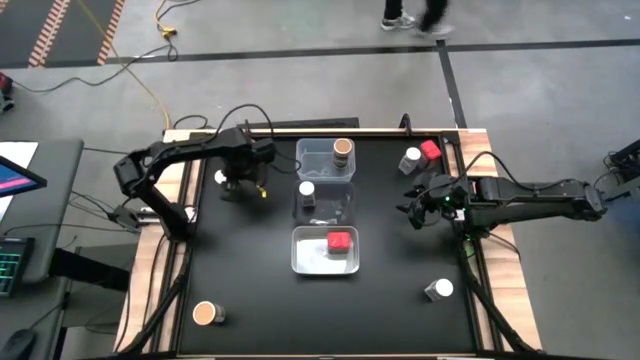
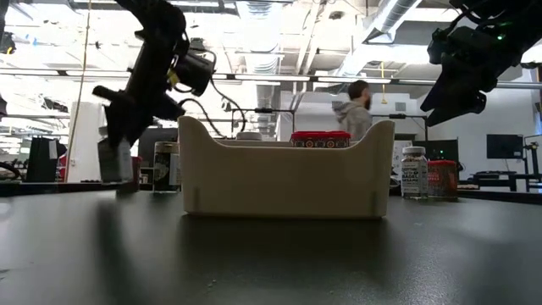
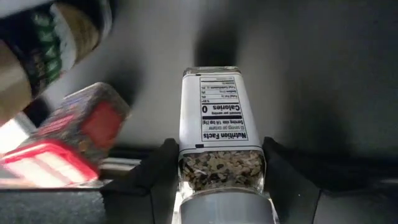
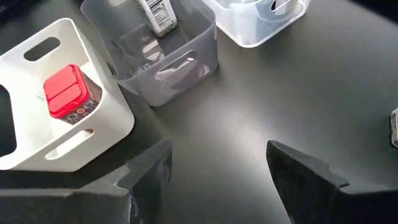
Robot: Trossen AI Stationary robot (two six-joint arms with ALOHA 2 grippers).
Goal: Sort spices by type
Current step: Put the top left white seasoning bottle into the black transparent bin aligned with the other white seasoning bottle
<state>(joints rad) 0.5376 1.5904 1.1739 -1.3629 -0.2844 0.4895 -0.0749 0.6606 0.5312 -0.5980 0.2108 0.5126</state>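
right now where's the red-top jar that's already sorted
In the high view the red-top jar sits in the white bin at table centre, nearest of the three bins, just below the middle clear bin.

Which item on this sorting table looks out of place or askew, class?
Nothing is spilled or broken. Loose jars remain outside the bins: a brown-topped jar and a white-topped jar at the near corners, and a red and white pair at the far right. The left gripper grips a white-capped jar.

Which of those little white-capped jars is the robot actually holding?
The white-capped jar at the table's left, clamped in the left gripper. The other white-capped ones stand free: one in the middle bin, two on the table's right.
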